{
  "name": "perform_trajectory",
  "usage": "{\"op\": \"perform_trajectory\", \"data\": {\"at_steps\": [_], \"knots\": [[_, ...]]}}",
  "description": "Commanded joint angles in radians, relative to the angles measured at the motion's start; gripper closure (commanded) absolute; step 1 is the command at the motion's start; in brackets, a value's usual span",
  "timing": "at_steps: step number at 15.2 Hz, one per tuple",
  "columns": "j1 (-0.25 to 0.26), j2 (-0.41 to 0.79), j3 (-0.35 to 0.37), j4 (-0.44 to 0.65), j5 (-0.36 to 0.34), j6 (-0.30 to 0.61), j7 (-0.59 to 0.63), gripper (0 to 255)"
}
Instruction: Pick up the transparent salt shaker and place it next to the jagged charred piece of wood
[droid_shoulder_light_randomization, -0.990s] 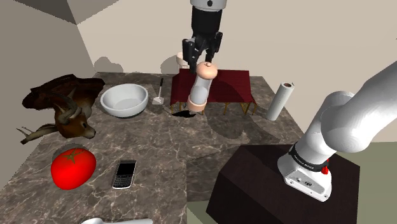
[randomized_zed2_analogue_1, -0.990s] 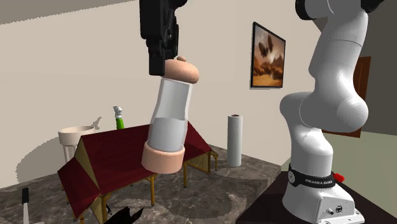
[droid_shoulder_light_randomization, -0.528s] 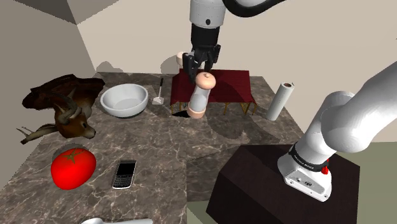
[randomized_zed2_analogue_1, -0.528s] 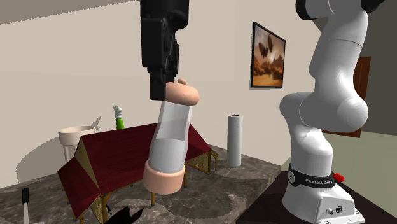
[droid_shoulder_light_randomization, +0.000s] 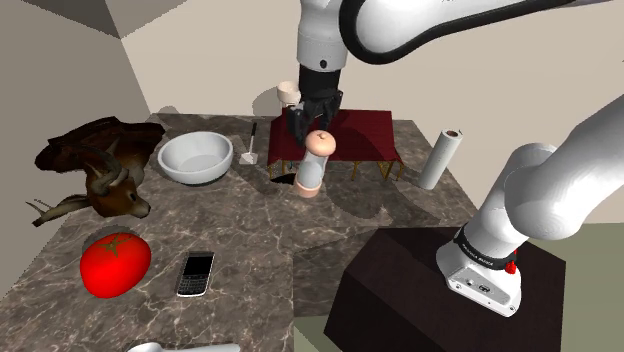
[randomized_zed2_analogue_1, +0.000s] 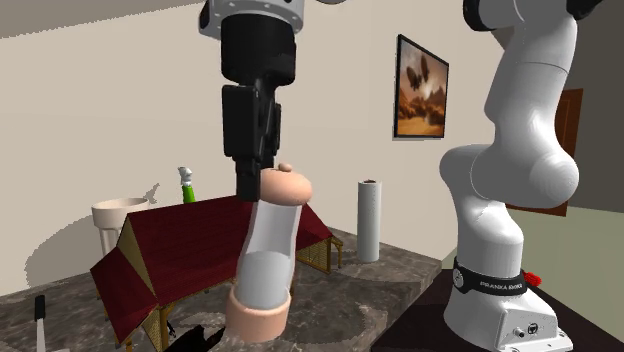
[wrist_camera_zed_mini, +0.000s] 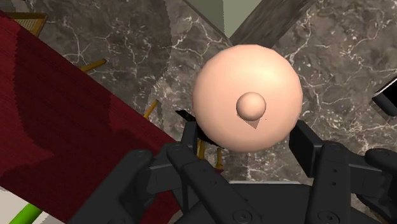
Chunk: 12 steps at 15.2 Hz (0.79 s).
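The salt shaker (droid_shoulder_light_randomization: 311, 166) has a clear body with a peach cap and base. It hangs slightly tilted, its base low over the marble top. My gripper (droid_shoulder_light_randomization: 316, 127) is shut on its cap from above. In the second exterior view the fingers (randomized_zed2_analogue_1: 247, 185) clasp the cap of the shaker (randomized_zed2_analogue_1: 268, 250). The wrist view looks down on the round cap (wrist_camera_zed_mini: 247, 105) between both fingers (wrist_camera_zed_mini: 308, 141). The jagged black charred wood (droid_shoulder_light_randomization: 284, 180) lies on the table right beside the shaker's base, toward the shoulder view's left; its edge (randomized_zed2_analogue_1: 200, 338) also pokes out low in the second exterior view.
A dark red roofed stand (droid_shoulder_light_randomization: 355, 135) sits just behind the shaker. Toward the shoulder view's left sit a white bowl (droid_shoulder_light_randomization: 195, 157) and a bull's head figure (droid_shoulder_light_randomization: 110, 185). A red tomato (droid_shoulder_light_randomization: 115, 264) and a phone (droid_shoulder_light_randomization: 196, 273) lie nearer the front. A paper roll (droid_shoulder_light_randomization: 440, 158) stands right.
My gripper has come down with the shaker in it, bringing the base from well above the table to just beside the charred wood. Nothing else moved.
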Motion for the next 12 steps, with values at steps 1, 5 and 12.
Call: {"op": "perform_trajectory", "data": {"at_steps": [1, 5, 12], "knots": [[0.001, 0.002, 0.002, -0.026, 0.000, 0.029, 0.001, 255], [0.001, 0.015, 0.006, -0.069, -0.002, 0.084, 0.005, 255], [0.001, 0.046, 0.014, -0.136, -0.008, 0.181, 0.014, 255]]}}
